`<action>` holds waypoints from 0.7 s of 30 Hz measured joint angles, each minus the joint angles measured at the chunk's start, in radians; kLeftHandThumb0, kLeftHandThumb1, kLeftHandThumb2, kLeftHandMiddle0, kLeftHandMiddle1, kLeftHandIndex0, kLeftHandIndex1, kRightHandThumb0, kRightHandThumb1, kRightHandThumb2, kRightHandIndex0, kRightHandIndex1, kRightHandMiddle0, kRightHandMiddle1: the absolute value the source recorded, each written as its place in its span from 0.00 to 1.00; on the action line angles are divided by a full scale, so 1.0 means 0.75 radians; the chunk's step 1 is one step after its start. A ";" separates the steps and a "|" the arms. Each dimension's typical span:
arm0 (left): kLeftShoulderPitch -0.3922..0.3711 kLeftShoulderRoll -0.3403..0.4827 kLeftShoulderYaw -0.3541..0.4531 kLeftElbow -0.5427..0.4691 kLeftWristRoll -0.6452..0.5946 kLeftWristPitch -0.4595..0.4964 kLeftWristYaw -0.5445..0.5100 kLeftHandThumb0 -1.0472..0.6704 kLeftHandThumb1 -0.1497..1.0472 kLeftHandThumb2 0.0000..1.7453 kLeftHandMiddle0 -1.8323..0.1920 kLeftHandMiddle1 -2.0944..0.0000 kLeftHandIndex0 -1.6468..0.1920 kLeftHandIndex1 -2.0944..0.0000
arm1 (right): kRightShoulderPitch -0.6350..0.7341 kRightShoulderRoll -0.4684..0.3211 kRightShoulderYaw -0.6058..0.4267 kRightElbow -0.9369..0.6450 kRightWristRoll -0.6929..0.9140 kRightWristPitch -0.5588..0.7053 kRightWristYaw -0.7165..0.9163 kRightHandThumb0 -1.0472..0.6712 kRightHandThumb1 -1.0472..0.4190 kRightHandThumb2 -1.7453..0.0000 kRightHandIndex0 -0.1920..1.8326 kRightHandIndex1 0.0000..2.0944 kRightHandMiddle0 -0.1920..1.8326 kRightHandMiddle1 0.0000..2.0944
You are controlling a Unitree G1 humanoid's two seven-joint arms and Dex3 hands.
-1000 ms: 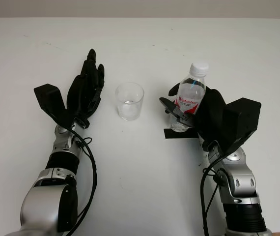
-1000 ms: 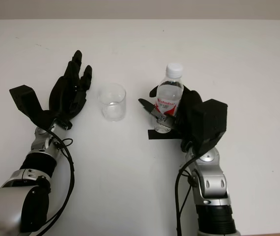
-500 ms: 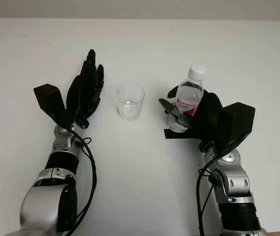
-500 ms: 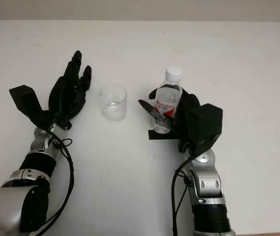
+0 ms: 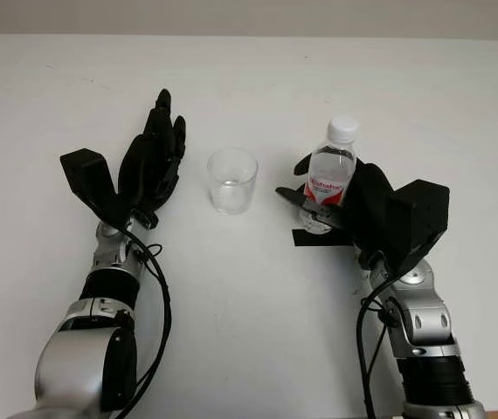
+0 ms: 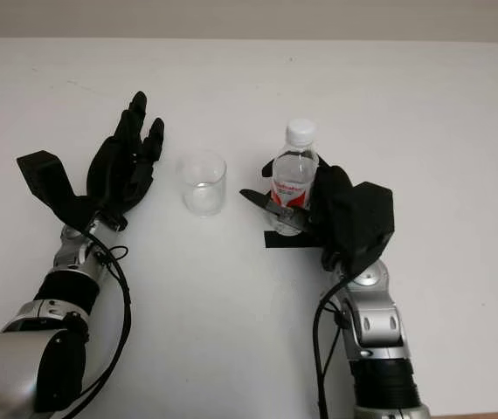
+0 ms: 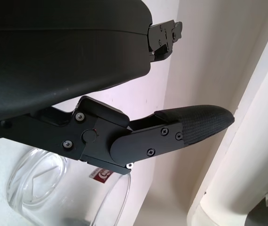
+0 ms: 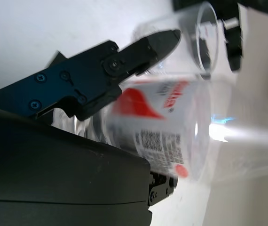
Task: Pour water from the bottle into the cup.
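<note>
A clear water bottle with a red label and white cap stands upright over a black patch on the white table. My right hand is shut on the bottle's lower half, fingers wrapped across the label. An empty clear cup stands a short way left of the bottle, also seen in the right wrist view and the left wrist view. My left hand is open, left of the cup and apart from it.
The white table spreads bare around the cup and the bottle. Its far edge meets a grey wall. Both forearms come in from the near edge.
The right hand and the bottle have shifted a little left and lower, and the bottle stands straighter. The cup and left hand have not moved.
</note>
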 measured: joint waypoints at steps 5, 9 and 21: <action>0.000 0.001 0.000 0.000 0.000 0.000 -0.001 0.14 1.00 0.38 1.00 1.00 1.00 1.00 | 0.065 -0.029 -0.002 -0.086 0.004 0.031 0.032 0.19 0.09 0.97 0.09 0.05 0.04 0.25; 0.000 0.001 0.000 0.000 0.000 0.001 -0.001 0.14 1.00 0.38 1.00 1.00 1.00 1.00 | 0.114 -0.027 -0.013 -0.129 0.040 0.043 0.035 0.18 0.10 0.97 0.04 0.02 0.04 0.14; 0.000 0.004 0.002 0.000 -0.009 0.010 -0.015 0.14 1.00 0.37 1.00 1.00 1.00 1.00 | 0.209 -0.014 -0.025 -0.118 -0.010 -0.151 -0.025 0.04 0.09 0.96 0.00 0.00 0.00 0.00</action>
